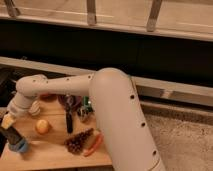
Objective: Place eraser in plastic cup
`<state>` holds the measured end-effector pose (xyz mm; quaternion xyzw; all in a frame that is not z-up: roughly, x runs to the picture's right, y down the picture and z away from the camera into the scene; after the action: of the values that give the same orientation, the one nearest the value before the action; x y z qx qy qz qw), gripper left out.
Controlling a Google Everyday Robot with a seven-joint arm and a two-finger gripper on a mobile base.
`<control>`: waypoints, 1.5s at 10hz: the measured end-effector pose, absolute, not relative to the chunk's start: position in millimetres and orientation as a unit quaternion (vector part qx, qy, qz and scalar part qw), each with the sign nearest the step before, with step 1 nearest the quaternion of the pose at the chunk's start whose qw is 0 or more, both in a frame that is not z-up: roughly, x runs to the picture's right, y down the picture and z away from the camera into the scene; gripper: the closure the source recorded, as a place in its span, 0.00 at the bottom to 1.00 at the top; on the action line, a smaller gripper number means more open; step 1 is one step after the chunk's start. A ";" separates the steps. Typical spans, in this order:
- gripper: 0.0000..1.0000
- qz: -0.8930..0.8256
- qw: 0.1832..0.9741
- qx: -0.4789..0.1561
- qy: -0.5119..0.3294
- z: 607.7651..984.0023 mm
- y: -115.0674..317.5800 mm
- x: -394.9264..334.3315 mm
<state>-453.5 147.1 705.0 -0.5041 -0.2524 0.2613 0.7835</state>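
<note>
Gripper (pixel 9 126) at table's (pixel 50 152) 9 o'clock edge, clamped on black rectangular block eraser (pixel 11 134), directly above small light-blue plastic cup (pixel 19 146). It should lower straight, centre over the rim, then release.

view: single | from above, behind arm (pixel 115 110) | end effector (pixel 9 131) far left

The black eraser (pixel 10 134) slants down to the right, held at its top by the shut gripper (pixel 8 122). Its bottom end sits in the little blue plastic cup (pixel 20 146) near the left edge of the wooden surface (pixel 50 155).
</note>
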 end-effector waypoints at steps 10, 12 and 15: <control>1.00 0.283 0.756 -0.507 -0.302 716.7 158.9 -443.6; 1.00 0.283 0.752 -0.509 -0.310 714.5 163.6 -445.4; 1.00 0.288 0.748 -0.508 -0.316 716.5 166.0 -441.8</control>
<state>-441.8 166.0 716.5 -0.5079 -0.3160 0.2881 0.7478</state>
